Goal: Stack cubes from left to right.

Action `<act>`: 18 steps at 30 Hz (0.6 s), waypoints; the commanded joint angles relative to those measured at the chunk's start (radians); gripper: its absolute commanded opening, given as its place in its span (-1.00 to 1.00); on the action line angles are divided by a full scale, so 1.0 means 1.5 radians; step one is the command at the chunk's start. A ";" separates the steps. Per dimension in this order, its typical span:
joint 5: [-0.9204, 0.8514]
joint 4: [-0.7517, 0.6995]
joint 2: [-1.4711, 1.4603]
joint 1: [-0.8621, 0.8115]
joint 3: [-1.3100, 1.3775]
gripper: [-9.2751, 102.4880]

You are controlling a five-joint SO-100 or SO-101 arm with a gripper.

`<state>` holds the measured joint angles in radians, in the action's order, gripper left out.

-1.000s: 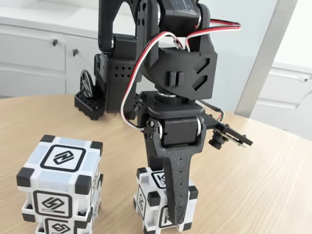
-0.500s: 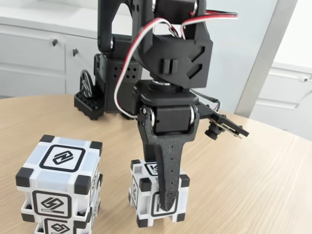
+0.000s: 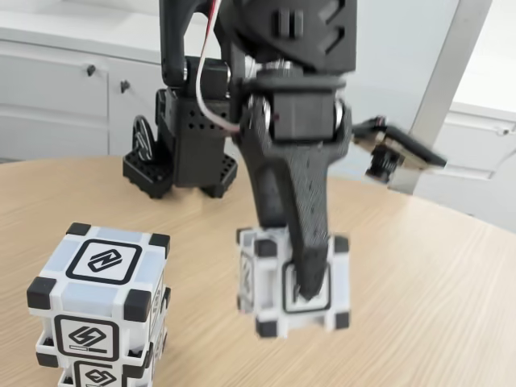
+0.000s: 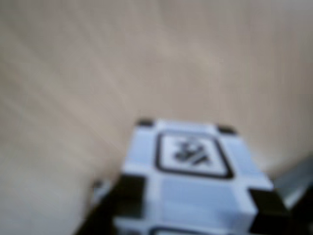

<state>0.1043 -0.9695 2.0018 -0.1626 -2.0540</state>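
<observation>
Presently the step in hand appears to be the carry: the claw [image 3: 310,292] is pinching the third cube [image 3: 274,286], one dark finger [image 3: 300,226] lying down its near face, and the cube hangs above the wooden table [image 3: 435,306], slightly blurred, with no visible contact beneath it. In the wrist view the same cube [image 4: 190,171] sits close under the camera, its top glyph readable, with bare table [image 4: 73,73] beyond.

At the left near edge of the fixed view stands a stack of two cubes, the upper cube [image 3: 101,294] resting squarely on the lower cube [image 3: 97,372], which is cut off by the frame. The carried cube is near the stack but apart from it, to its right, and roughly level with the upper cube.

Judgement: two cubes are stacked, one remains. The next move calls for further lift to clear the stack's top, travel leftward, and square alignment over the upper cube before lowering and release. Risk: clipping the stack on approach.
</observation>
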 commanded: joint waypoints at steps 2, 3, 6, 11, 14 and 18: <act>0.024 -0.001 0.101 -0.008 0.018 -0.61; 0.031 -0.001 0.121 -0.008 0.019 -0.61; 0.047 -0.001 0.179 -0.008 0.019 -0.61; 0.069 -0.002 0.256 0.000 0.019 -0.61; 0.074 -0.020 0.268 0.002 0.025 -0.61; 0.074 -0.140 0.255 0.003 0.118 -0.61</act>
<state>0.2056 -1.1075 2.3731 -0.1626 -2.0141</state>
